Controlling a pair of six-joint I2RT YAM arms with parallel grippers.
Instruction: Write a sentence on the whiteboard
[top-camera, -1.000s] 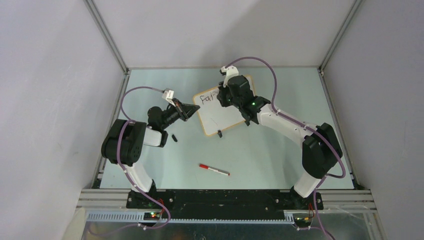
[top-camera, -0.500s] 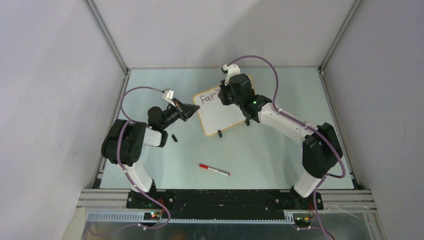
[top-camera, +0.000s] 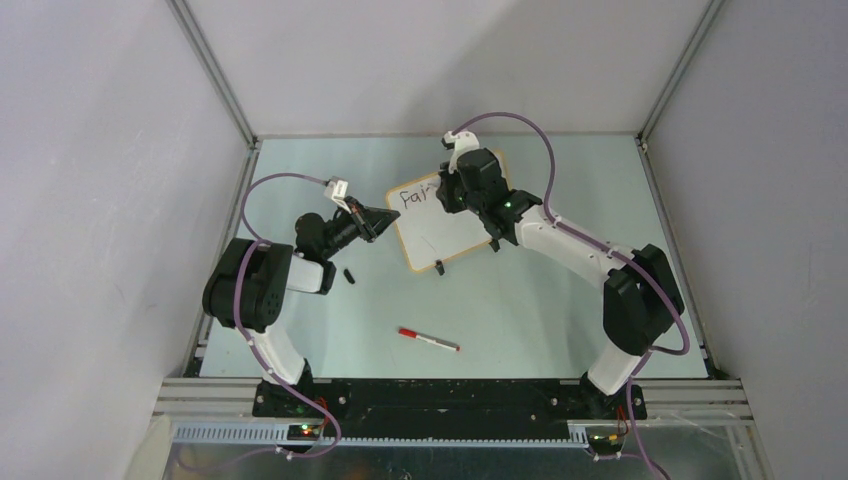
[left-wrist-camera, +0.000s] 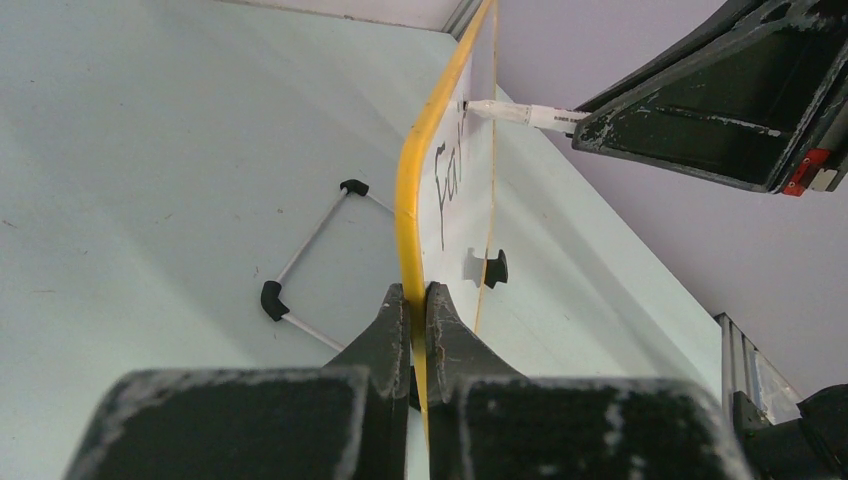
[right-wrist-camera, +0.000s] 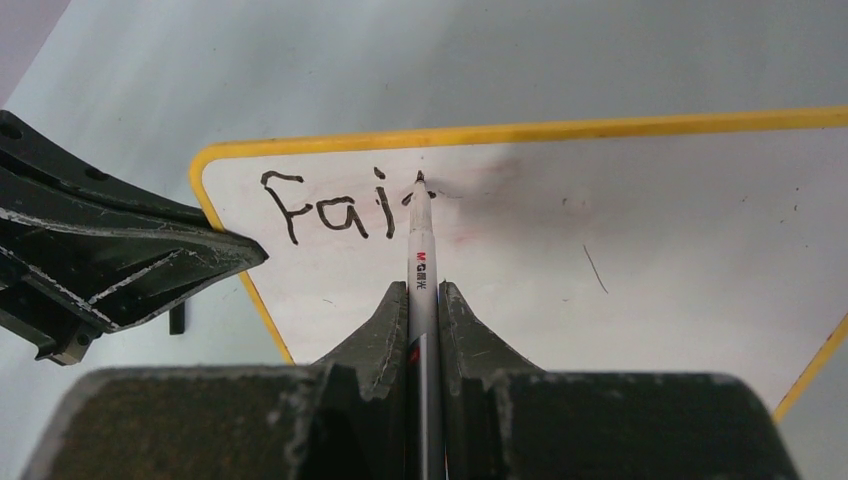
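At the right gripper (right-wrist-camera: 424, 290): our jaws are pressed shut on a white marker (right-wrist-camera: 421, 250). We grip it along the barrel, and the nib end reaches out past the fingertips.
Marker tip: it touches the whiteboard (right-wrist-camera: 650, 240) straight ahead of our right fingertips, at a short stroke just right of the letter "i".
Left gripper (left-wrist-camera: 418, 292): our jaws are pinched together on the whiteboard's yellow-orange frame, with the rim clamped between both fingertips.
Whiteboard position: it lies between our two grippers. The left one holds its left edge and the right one hangs over its far part.
Sentence (right-wrist-camera: 330, 205): we read only "Fai" in black, between the left gripper and the marker tip.
Clip foot (left-wrist-camera: 494, 268): black, set on the board's rim ahead and to the right of our left fingertips.
Table (top-camera: 560, 320): pale green. A pen with a red end (top-camera: 428, 340) lies well behind both grippers, toward our bases. A small black cap (top-camera: 349, 276) lies near the left gripper, on the base side.
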